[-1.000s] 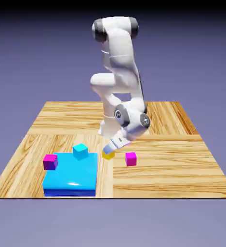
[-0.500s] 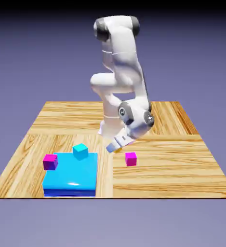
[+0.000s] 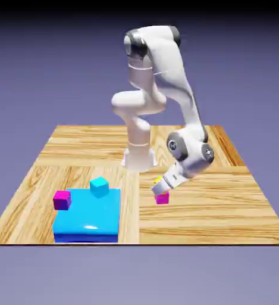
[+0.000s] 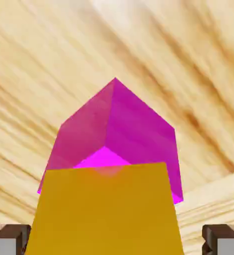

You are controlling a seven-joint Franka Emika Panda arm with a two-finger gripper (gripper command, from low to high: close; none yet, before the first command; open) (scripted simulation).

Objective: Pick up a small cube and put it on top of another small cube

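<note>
The yellow small cube (image 4: 104, 211) fills the bottom of the hand view, held between my two grey fingertips (image 4: 9, 239). My gripper (image 3: 160, 187) is shut on it. In the exterior view only a sliver of the yellow cube (image 3: 157, 180) shows by the fingers. Right below it sits a magenta small cube (image 4: 121, 134), seen corner-on in the hand view. In the exterior view that magenta cube (image 3: 162, 198) rests on the wooden table, just under my gripper. I cannot tell whether the yellow cube touches it.
A large flat blue block (image 3: 88, 217) lies at the exterior view's front left. A cyan small cube (image 3: 99, 186) stands on its far edge. A second magenta cube (image 3: 62, 199) sits at its left corner. The wooden table (image 3: 225, 202) extends to the right.
My gripper has carried the yellow cube toward the exterior view's right, from beside the blue block to directly above the magenta cube. The other cubes have not moved.
</note>
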